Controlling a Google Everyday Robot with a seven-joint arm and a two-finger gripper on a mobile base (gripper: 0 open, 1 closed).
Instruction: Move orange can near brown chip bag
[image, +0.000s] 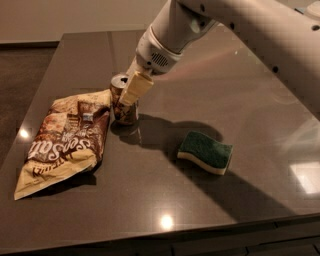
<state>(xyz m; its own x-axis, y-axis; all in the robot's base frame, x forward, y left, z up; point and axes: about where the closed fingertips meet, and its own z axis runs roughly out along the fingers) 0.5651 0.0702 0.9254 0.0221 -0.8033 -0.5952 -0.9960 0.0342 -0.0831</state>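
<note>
The orange can (121, 105) stands upright on the dark table, right beside the top right corner of the brown chip bag (67, 140), which lies flat at the left. My gripper (131, 90) comes down from the upper right and is opening to let go of the can, with a cream finger (136, 88) across its right side near the silver top. The other finger is hidden behind the can.
A green-and-yellow sponge (206, 151) lies on the table to the right of the can. The dark table (165, 200) has its front edge near the bottom of the view and its left edge beside the bag. My white arm (240, 30) crosses the upper right.
</note>
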